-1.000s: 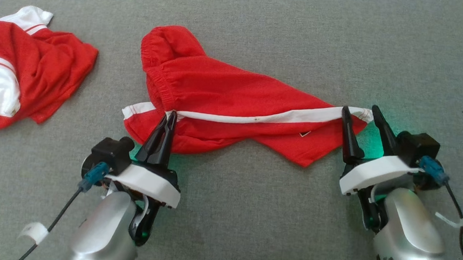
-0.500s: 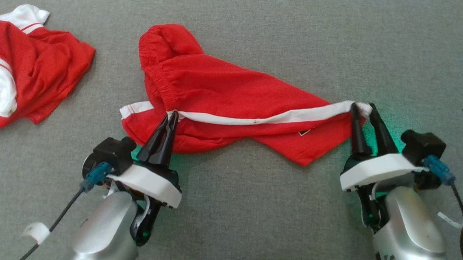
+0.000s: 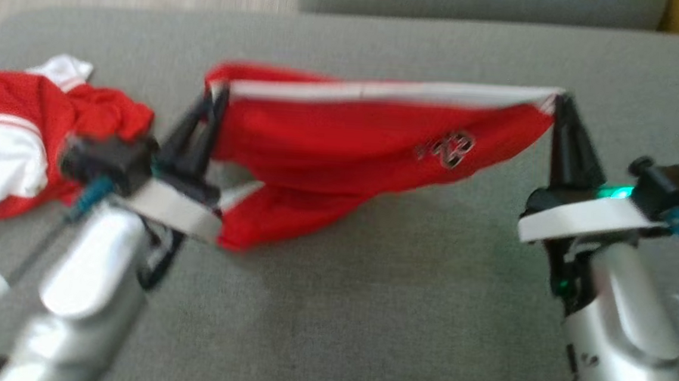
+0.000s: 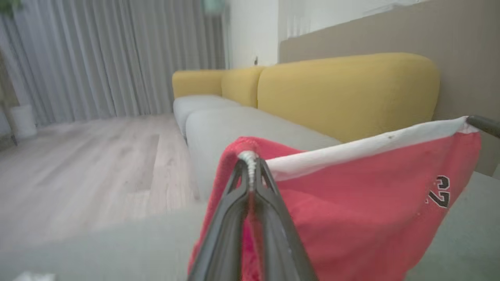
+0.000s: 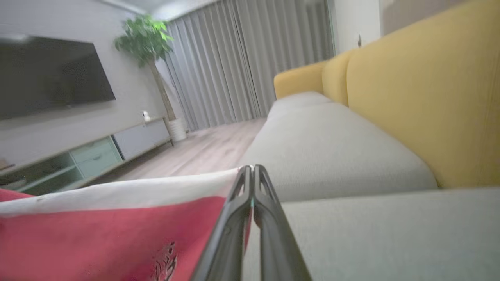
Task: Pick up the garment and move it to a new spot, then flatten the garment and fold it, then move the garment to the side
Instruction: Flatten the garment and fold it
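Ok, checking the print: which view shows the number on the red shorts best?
The left wrist view: the number on the shorts is sharp and whole. The head view shows it blurred; the right wrist view, smeared at the bottom edge.

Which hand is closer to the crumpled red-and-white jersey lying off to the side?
Left. The left hand, shut on one end of the red shorts, is just beside the jersey; the right hand pinches the other end, well away from it.

The garment (image 3: 349, 137) spans between left gripper (image 3: 212, 95) and right gripper (image 3: 561, 101), one top corner at each, rest hanging below them over the sofa seat (image 3: 367, 306). Second garment (image 3: 15, 132) lies on the seat, left of left gripper.
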